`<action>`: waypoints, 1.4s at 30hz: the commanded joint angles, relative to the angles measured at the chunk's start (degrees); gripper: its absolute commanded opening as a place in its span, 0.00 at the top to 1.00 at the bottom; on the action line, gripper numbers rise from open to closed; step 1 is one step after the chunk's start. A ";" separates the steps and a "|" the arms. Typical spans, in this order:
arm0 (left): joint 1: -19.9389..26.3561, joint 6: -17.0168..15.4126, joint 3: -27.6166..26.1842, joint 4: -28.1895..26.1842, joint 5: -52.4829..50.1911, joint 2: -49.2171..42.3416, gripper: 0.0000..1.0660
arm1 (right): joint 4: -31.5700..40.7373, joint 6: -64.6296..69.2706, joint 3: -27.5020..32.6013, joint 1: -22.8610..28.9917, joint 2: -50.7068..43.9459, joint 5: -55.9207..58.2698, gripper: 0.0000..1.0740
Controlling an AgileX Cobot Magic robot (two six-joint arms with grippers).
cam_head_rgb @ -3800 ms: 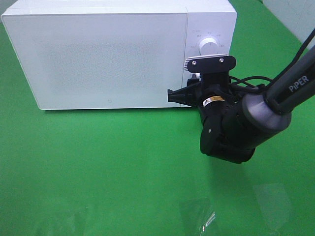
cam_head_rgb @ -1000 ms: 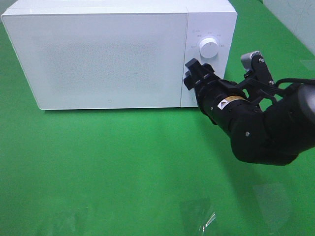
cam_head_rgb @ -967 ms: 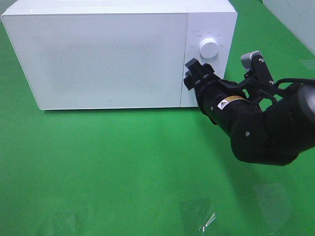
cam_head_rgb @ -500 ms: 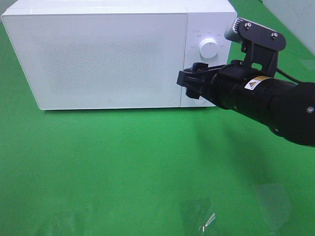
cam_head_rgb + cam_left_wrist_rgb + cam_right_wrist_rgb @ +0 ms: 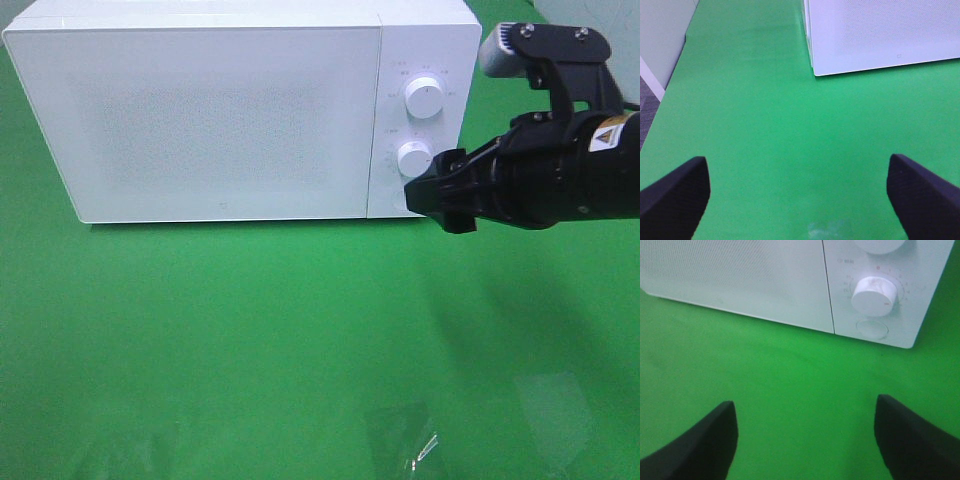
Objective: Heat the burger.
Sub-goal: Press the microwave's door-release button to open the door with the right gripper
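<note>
**Closed microwave, both grippers empty, burger out of sight**

The burger appears in none of the views. Whether it lies behind the shut door of the boxy white microwave oven (image 5: 220,110) or out of frame cannot be told. It is expected to be light, soft and easily crushed, a loose stack whose layers may slide on one another. A wide, gentle hold across the sides of the lower bun, or under whatever carries it, is judged safest, and a pinch from above is best avoided.

The oven's flat matt door (image 5: 200,120), marked by a finely dotted panel, is closed flush. On the smooth control strip right of the door, a round white upper dial (image 5: 424,95) is set above a like lower dial (image 5: 413,158). A shallow oval push button (image 5: 872,329) is set beneath them.

The black hard-plastic right gripper (image 5: 440,195) is held in front of the oven's lower dial and apart from it. Its blunt fingers (image 5: 705,440) are spread wide, with nothing between them. The left gripper (image 5: 800,200) is seen facing the oven's front left corner from well apart, its fingers likewise spread and empty.

The oven stands on a flat green tabletop (image 5: 250,330) of faint sheen. A scrap of clear film (image 5: 415,440) lies on it, well in front of the oven.
</note>
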 commanded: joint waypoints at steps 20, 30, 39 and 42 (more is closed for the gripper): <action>0.23 -0.34 0.06 -0.11 -0.80 -1.20 0.17 | -6.42 1.78 -3.50 -1.38 -31.00 45.03 0.31; 0.23 -0.34 0.06 -0.11 -0.80 -1.20 0.17 | -8.65 1.78 -1.49 -1.38 -42.80 52.08 0.31; 0.23 -0.34 0.06 -0.11 -0.80 -1.20 0.17 | -9.57 4.58 3.32 -9.28 -56.04 53.97 0.31; 0.23 -0.34 0.06 -0.11 -0.80 -1.20 0.17 | -9.57 4.58 4.18 -11.46 -58.90 53.63 0.31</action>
